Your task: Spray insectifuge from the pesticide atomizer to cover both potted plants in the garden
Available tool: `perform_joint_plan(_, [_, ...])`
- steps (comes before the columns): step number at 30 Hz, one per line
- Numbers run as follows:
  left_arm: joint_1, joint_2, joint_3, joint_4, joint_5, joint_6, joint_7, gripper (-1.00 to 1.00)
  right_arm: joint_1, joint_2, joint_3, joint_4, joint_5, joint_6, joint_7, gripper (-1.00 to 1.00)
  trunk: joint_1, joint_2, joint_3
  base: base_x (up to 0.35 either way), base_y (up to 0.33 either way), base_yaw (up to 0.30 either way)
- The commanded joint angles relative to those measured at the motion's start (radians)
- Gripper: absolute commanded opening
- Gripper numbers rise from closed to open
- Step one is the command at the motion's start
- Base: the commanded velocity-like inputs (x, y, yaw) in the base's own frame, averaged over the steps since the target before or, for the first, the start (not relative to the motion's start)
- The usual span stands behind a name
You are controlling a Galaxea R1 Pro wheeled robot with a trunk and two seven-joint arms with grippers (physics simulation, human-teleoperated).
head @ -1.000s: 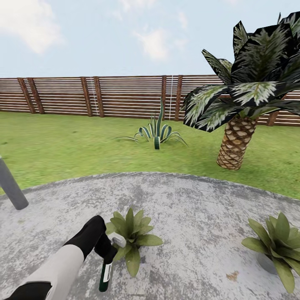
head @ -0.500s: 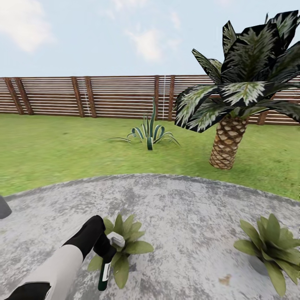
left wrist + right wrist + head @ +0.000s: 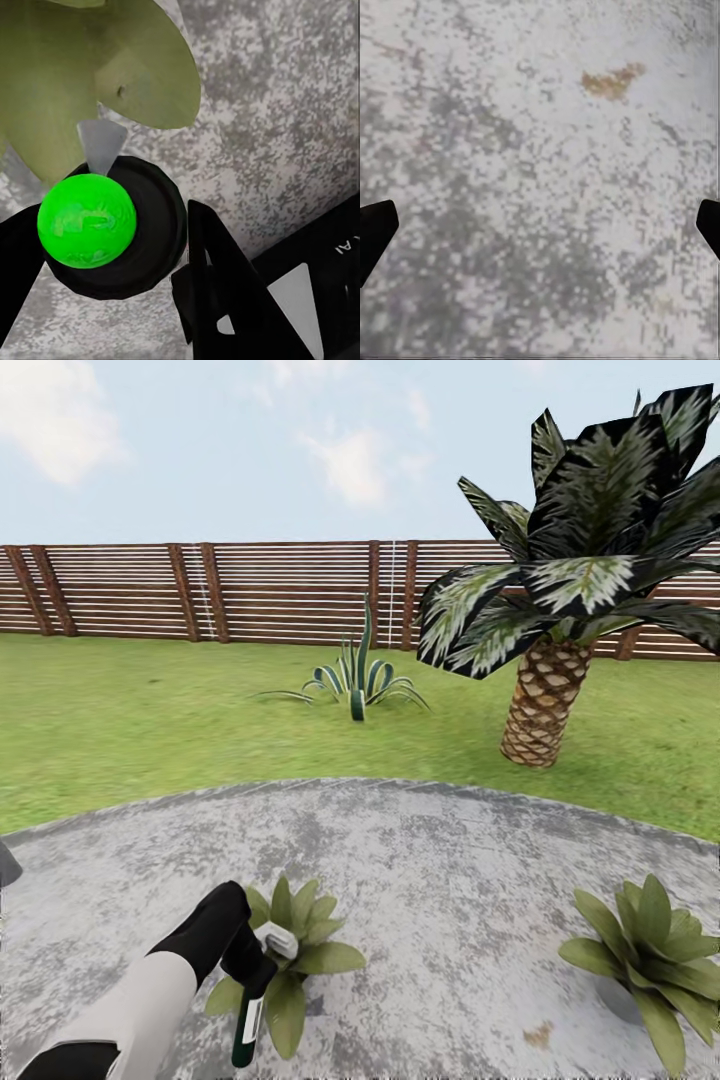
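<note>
Pesticide atomizer point(image 3: 246, 1028) hangs from my left end effector point(image 3: 252, 972), which is clamped on its upper part; the dark green body with its white band points down toward the stone patio point(image 3: 440, 860), right beside the nearer potted plant point(image 3: 290, 960). From the left wrist camera I see the bottle's dark round top point(image 3: 120, 225) with a bright green ball on it, a black finger point(image 3: 225, 292) pressed at each side, and a broad leaf point(image 3: 97, 82) of that plant just beyond it, over the speckled stone.

My right end effector point(image 3: 540, 225) has its fingers set wide apart, the two dark tips at the edges of its wrist camera, with bare patio and a brown stain point(image 3: 611, 81) between them.

The second potted plant point(image 3: 650, 960) sits well apart on the right side of the patio, with the same brown stain point(image 3: 538, 1035) near it. Beyond the stone lies the lawn point(image 3: 150, 730), with a striped agave point(image 3: 358, 685) and a palm point(image 3: 560, 610) standing in front of the slatted wooden fence point(image 3: 250, 592). A grey object point(image 3: 6, 865) is cut off at the left edge; I cannot tell what it is
</note>
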Motion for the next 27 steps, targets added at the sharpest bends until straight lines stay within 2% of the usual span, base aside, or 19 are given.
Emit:
perform_joint_plan(1, [0.0,-0.001,0.002,-0.001,-0.009,0.004,-0.008,-1.0,-0.001,0.0,-0.008,0.001,0.01,-0.003,-0.003,1.0,0.0,0.0,-0.001,-0.199,-0.098,0.0])
perform_joint_plan(6, [0.0,-0.002,0.001,-0.001,-0.01,0.004,-0.008,-1.0,-0.001,0.0,-0.007,0.001,0.01,-0.004,-0.003,1.0,0.0,0.0,-0.001,-0.202,-0.166,0.011])
perform_joint_plan(11, [0.0,-0.002,0.001,-0.005,-0.01,0.004,-0.008,-1.0,-0.001,0.002,-0.008,0.001,0.01,-0.004,-0.003,1.0,0.0,0.0,-0.001,-0.034,-0.233,0.197])
perform_joint_plan(18, [0.003,0.0,0.001,0.0,-0.01,0.004,-0.008,-1.0,0.0,0.0,-0.008,0.001,0.01,-0.003,-0.003,1.0,0.0,0.0,-0.001,-0.002,-0.04,0.054])
perform_joint_plan(22, [0.059,0.01,0.003,-0.003,-0.01,0.0,0.005,-1.0,-0.001,0.0,-0.008,0.001,0.01,-0.003,-0.003,1.0,0.0,0.0,-0.001,0.0,-0.001,0.002])
perform_joint_plan(24, [0.072,0.017,0.003,-0.004,-0.009,-0.001,0.012,-1.0,-0.001,0.0,-0.008,0.001,0.01,-0.004,-0.003,1.0,0.0,0.0,-0.001,0.0,0.0,0.0])
perform_joint_plan(27, [0.077,0.011,0.002,-0.013,-0.008,-0.001,0.017,-1.0,-0.001,0.0,-0.008,0.001,0.01,-0.004,-0.003,1.0,0.0,0.0,-0.001,0.0,0.0,0.0])
